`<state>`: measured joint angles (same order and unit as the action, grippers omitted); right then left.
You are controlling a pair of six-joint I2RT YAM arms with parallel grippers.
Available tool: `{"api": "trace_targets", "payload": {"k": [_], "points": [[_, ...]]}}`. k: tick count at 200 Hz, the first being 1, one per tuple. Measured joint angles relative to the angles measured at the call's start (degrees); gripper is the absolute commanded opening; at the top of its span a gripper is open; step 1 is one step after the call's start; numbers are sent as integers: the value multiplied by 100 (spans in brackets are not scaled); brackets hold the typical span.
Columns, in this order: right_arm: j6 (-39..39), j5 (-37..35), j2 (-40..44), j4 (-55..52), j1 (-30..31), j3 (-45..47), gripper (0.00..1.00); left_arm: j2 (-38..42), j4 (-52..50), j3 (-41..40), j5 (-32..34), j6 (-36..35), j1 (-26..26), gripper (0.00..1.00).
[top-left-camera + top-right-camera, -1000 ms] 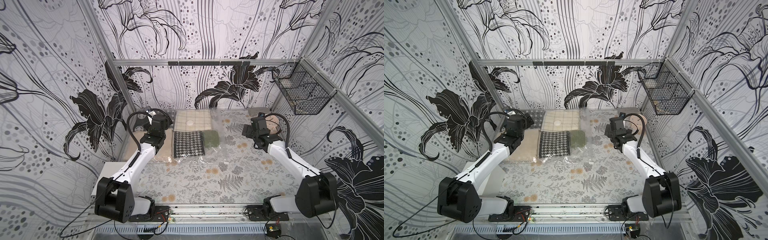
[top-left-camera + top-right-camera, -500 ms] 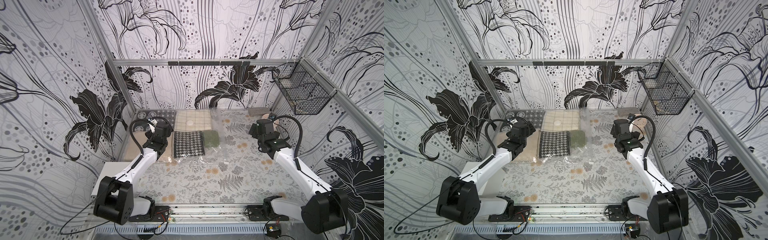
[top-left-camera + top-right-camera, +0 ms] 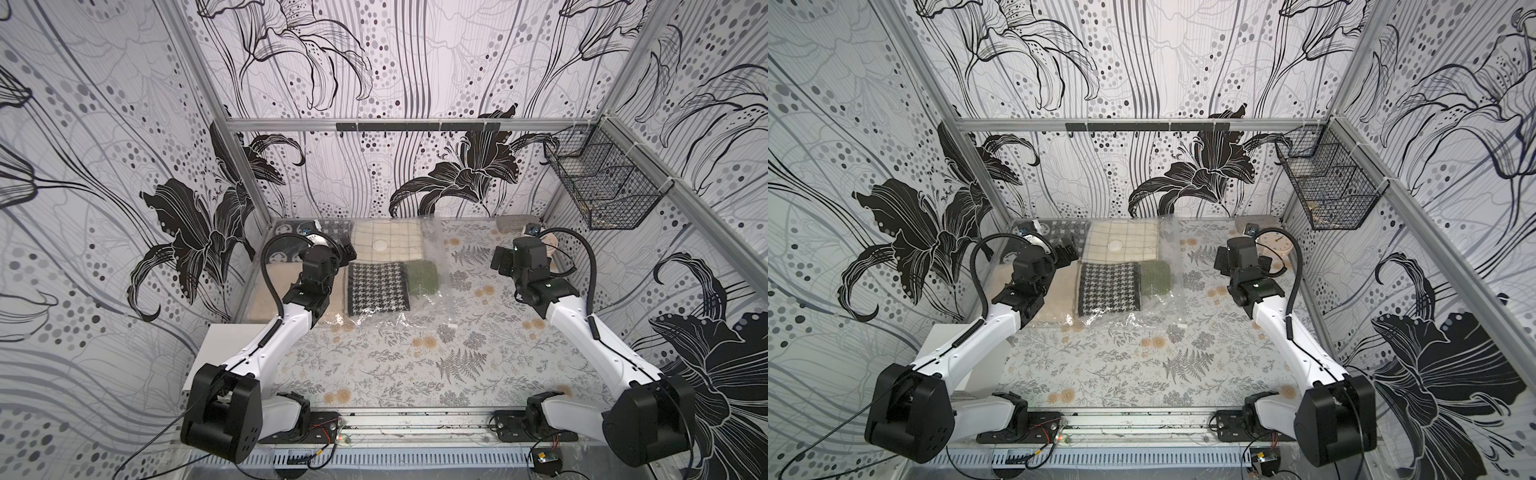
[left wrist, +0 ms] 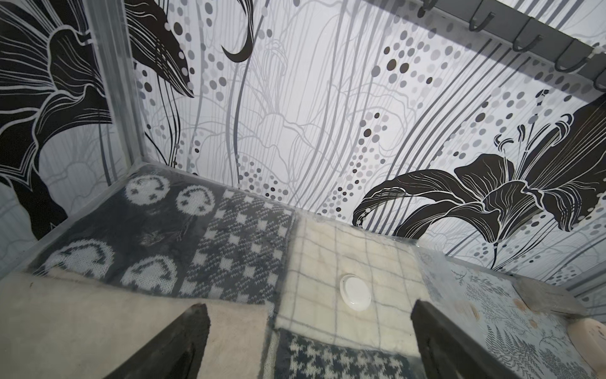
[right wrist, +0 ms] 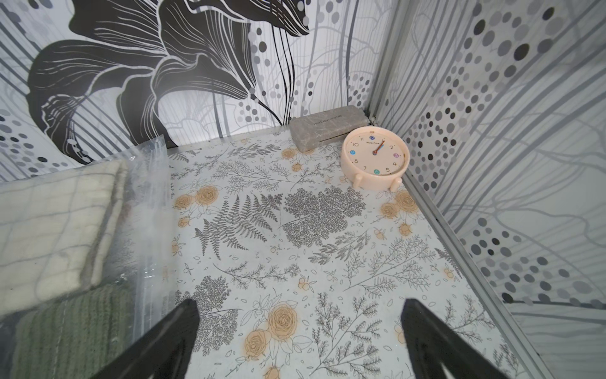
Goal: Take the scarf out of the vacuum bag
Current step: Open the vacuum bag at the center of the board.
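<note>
Claws first: the left claw (image 4: 308, 331) and the right claw (image 5: 300, 328) are both spread wide and carry nothing. From bases at the near edge of the worktop (image 3: 415, 374), both arms lean forward and inward. Their wrists are bent so the claws point toward the far wall, tipped slightly down.

The vacuum bag (image 3: 435, 249) lies flat on the far left part of the worktop. Its zip edge runs near-to-far along the side facing the right arm, with the small white zip slider (image 3: 448, 328) at the near end.

That layout probably explains the poses. The right claw hangs over bare worktop just beside the zip edge, on the mouth side. The left claw hovers above the bag's packed part, well placed to pin it down; whether it touches the plastic I cannot tell.

Inside the bag, nearest, sit a houndstooth textile (image 3: 376, 289) and a green knit (image 3: 422, 278). Beyond them lies a cream checked textile (image 3: 390, 232) under the round valve disc (image 3: 379, 245). Which fold is the scarf I cannot tell; all are inside the bag.

In the far right corner stand a clock (image 5: 375, 157) and a grey case (image 5: 328, 126), well apart from the bag.
</note>
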<state>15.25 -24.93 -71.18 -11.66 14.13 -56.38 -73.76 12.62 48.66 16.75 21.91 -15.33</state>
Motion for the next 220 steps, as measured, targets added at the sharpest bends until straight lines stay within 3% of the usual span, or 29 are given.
{"api": "trace_targets", "payload": {"k": [19, 52, 87, 118, 132, 159, 188, 220], "points": [[-234, 164, -166, 188, 114, -24, 100, -199, 260, 101, 435, -533, -439, 99], [-680, -402, -774, 199, 824, -686, 100, -1093, 409, 997, 1010, -1335, -1368, 99], [-551, -1235, -1158, 164, 870, -1294, 100, -1552, 81, 1628, 892, -1346, -1421, 99], [-321, -1252, -1158, 192, 680, -1298, 100, -2063, -444, 2463, 673, -1113, -1397, 99], [-304, -973, -1290, 186, 553, -1449, 100, -2131, -570, 2487, 479, -918, -1364, 99], [-247, 251, -2063, 79, 197, -2282, 100, -2304, -776, 2564, -4, -501, -1222, 99], [-111, 1235, -2990, -229, -105, -3080, 100, -2861, -1084, 3178, -601, -146, -1014, 99], [-79, 2009, -3705, -903, -131, -3665, 88, -3624, -1495, 4024, -1189, 118, -942, 99]]}}
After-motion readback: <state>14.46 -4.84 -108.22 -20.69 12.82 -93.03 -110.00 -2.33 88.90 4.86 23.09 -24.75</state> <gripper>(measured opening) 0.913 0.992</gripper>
